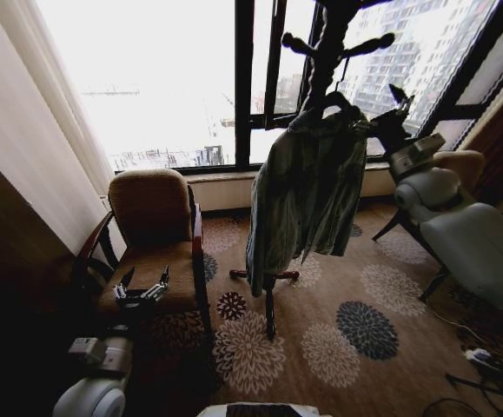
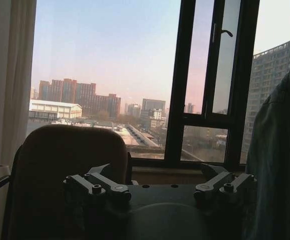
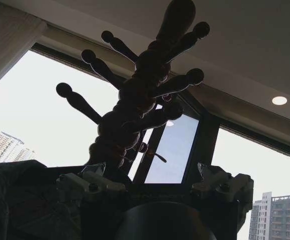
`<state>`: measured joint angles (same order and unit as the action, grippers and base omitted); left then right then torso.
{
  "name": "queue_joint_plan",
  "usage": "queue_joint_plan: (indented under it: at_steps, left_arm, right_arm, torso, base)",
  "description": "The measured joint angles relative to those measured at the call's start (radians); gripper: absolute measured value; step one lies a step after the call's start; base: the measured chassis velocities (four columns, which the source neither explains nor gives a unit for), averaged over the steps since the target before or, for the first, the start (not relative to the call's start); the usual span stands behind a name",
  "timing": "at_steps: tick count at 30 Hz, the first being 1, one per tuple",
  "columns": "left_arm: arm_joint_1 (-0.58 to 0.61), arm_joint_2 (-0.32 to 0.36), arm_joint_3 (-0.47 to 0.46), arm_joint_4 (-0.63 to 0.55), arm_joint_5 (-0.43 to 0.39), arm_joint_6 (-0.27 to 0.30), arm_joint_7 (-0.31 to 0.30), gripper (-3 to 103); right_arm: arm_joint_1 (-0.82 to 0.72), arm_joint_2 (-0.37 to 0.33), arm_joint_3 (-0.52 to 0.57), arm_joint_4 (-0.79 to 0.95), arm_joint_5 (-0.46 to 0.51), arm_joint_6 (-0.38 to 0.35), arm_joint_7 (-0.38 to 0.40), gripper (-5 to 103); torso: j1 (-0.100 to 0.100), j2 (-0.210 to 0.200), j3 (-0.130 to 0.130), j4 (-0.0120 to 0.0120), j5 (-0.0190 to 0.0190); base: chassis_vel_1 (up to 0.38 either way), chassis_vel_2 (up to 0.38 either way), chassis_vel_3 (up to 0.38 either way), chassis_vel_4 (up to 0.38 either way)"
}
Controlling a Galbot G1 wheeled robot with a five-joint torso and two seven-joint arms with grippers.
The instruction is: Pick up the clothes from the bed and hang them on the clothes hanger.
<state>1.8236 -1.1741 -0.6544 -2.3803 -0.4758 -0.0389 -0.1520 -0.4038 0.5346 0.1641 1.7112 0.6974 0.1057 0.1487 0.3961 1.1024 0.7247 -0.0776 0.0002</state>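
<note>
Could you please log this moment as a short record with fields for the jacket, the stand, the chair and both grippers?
jacket: denim jacket hangs on a hanger from the coat stand
coat stand: dark wooden coat stand with pegs, in front of the window
chair: brown armchair to the stand's left, nothing on its seat
left gripper: left gripper low, over the armchair seat, open, holding nothing
right gripper: right gripper raised beside the jacket's shoulder, open, holding nothing
floor: patterned carpet
</note>
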Motion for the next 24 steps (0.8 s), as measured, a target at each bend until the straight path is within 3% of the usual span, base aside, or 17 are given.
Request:
queue_joint_plan:
  at_steps: [3,4,6,13,21,24]
  left_arm:
    - [-0.003,0.004,0.004,-0.008,0.008,0.003,-0.009,100]
    - [-0.003,0.004,0.004,-0.008,0.008,0.003,-0.009,100]
    - [0.000,0.006,0.003,-0.011,0.022,0.003,-0.011,100]
    - [-0.015,0.028,-0.012,-0.020,0.065,-0.012,-0.010,100]
    - [-0.124,0.095,-0.017,0.011,0.034,-0.017,-0.043,100]
    - [-0.225,0.168,-0.001,0.063,-0.014,-0.009,-0.064,100]
  right_arm:
    - [-0.176,-0.012,0.173,0.105,0.094,-0.037,0.028,100]
    - [-0.176,-0.012,0.173,0.105,0.094,-0.037,0.028,100]
    - [-0.292,-0.003,0.278,0.175,0.147,-0.066,0.056,100]
    - [-0.537,0.071,0.432,0.331,0.228,-0.125,0.144,100]
    - [-0.783,0.170,0.601,0.463,0.203,-0.135,0.143,100]
    - [-0.899,0.240,0.656,0.517,0.180,-0.134,0.141,100]
  torso:
    - [0.000,0.000,0.000,-0.0004,0.0001]
    - [0.000,0.000,0.000,-0.0004,0.0001]
    - [0.000,0.000,0.000,-0.0006,-0.0003]
    - [0.000,0.000,0.000,0.0000,-0.0002]
    - [0.000,0.000,0.000,-0.0006,-0.0003]
    - [0.000,0.000,0.000,-0.0003,-0.0005]
  base:
    - [0.000,0.000,0.000,0.000]
    - [0.000,0.000,0.000,0.000]
    - [0.000,0.000,0.000,0.000]
    - [0.000,0.000,0.000,0.000]
    - [0.000,0.000,0.000,0.000]
    - [0.000,0.000,0.000,0.000]
